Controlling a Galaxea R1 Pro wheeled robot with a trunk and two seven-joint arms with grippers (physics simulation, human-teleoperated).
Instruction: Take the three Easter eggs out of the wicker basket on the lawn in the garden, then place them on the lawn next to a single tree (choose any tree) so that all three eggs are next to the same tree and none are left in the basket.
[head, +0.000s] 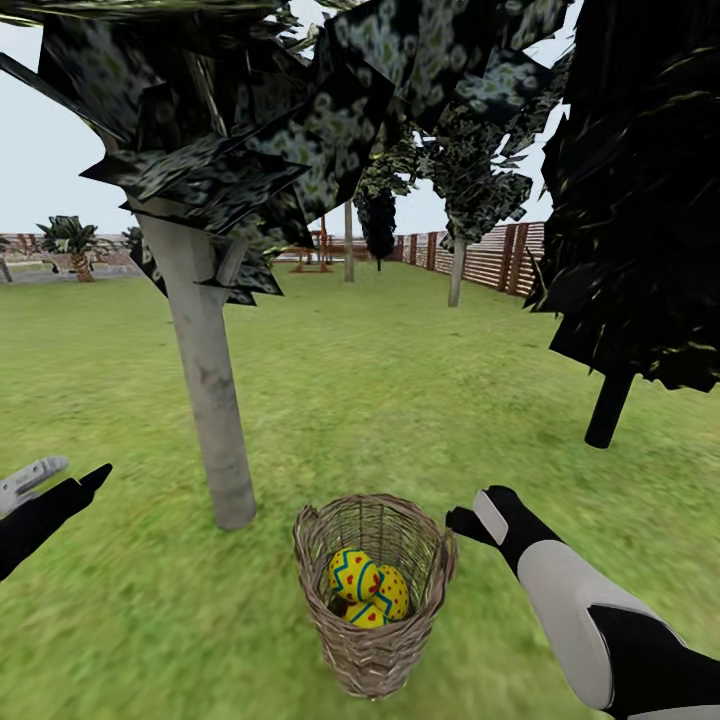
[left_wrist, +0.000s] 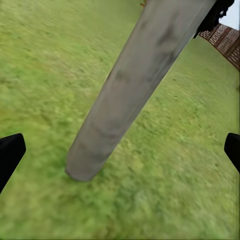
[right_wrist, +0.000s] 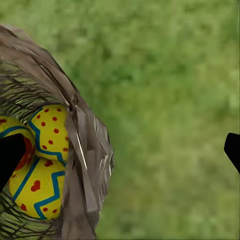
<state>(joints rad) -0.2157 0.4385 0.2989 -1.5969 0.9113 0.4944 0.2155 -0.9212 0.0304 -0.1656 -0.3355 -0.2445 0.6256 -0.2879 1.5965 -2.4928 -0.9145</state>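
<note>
**Eggs still in basket**

Three Easter eggs (head: 366, 587) sit in wicker basket (head: 374, 655) on lawn (head: 400, 400), near grey-trunked tree (head: 210, 400). Right gripper (head: 470, 520) beside rim, jaws open, empty. Left gripper (head: 60, 478) jaws open, empty.

Lawn (head: 400, 400) bears wicker basket (head: 375, 650), tree (head: 210, 400).

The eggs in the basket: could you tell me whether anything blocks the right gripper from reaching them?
Only the basket's own wall. The right gripper hangs open beside the rim, so it must come over the top to reach the eggs.
</note>
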